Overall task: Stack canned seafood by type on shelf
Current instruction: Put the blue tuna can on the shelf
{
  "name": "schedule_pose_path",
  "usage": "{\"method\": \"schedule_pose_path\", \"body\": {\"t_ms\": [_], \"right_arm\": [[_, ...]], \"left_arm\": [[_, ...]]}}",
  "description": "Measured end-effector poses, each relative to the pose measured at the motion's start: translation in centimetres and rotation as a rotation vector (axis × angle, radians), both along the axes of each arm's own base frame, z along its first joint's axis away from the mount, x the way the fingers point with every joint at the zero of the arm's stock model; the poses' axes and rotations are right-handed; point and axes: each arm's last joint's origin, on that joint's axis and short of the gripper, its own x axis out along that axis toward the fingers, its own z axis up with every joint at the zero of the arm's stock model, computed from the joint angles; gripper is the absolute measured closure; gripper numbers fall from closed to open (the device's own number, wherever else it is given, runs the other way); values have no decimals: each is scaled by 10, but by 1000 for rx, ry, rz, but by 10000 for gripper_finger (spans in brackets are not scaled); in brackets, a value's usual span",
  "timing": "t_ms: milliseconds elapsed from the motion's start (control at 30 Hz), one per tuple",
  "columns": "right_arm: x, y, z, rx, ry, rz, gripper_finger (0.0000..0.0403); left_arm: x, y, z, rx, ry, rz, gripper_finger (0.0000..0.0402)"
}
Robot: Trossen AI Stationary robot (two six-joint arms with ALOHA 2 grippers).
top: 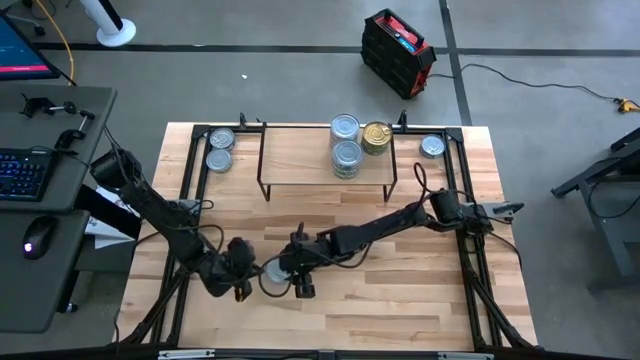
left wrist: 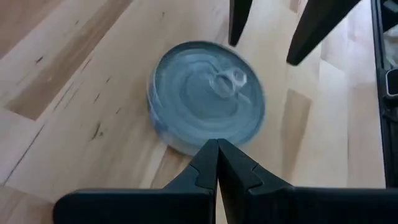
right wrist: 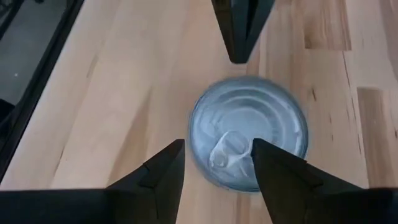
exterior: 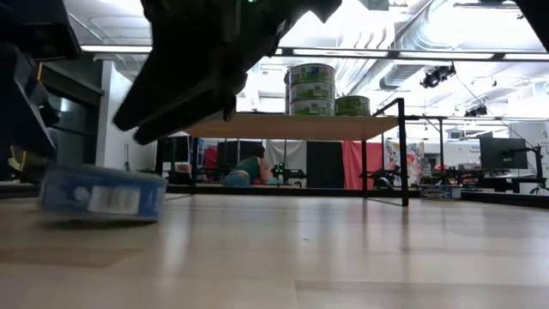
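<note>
A silver-lidded tin (top: pixel 272 278) with bluish sides lies flat on the table near its front, pull ring up (left wrist: pixel 208 96) (right wrist: pixel 249 134). My left gripper (top: pixel 243 280) (left wrist: pixel 217 146) is shut, its tip at the tin's left rim. My right gripper (top: pixel 296 280) (right wrist: pixel 217 149) is open, its fingers above the tin's right rim, narrower apart than the tin. At the back, the shelf (top: pixel 300 150) carries a stack of silver tins (exterior: pixel 310 90) and a gold tin (top: pixel 376 136). My left gripper's shut fingertips (left wrist: pixel 217 155) stand low at the tin's left wall (left wrist: pixel 186 144), slanting down from the table's left; I cannot tell whether they touch it. My right gripper's fingers (right wrist: pixel 165 171) slant down over the tin's right rim (right wrist: pixel 205 168); touch cannot be told.
Two more tins (top: pixel 220 148) lie on the table left of the shelf and one (top: pixel 432 147) right of it. Black frame rails (top: pixel 190 190) (top: pixel 465 230) run along both table sides. Bare wood (top: pixel 380 300) lies in front of the grippers.
</note>
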Motion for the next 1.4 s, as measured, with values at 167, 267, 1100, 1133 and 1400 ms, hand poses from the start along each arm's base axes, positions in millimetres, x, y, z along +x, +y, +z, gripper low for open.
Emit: {"method": "schedule_pose_path", "body": {"t_ms": [167,267,1100,1133,1400], "right_arm": [[-5,-4,9,-76,44,-53,244],[-7,-9,5,-102,72,-77,312],[-17,-20,-15,-97,125,-153,403],[-18,-20,-10,-95,114,-151,403],[-25,-24,-16,-86,215,-183,403]], "left_arm": [[2,2,1,29,-4,-35,401],[4,4,-2,94,0,-43,401],[31,14,-23,141,16,-4,401],[31,14,-23,141,17,-5,402],[30,15,-24,147,32,-9,402]]}}
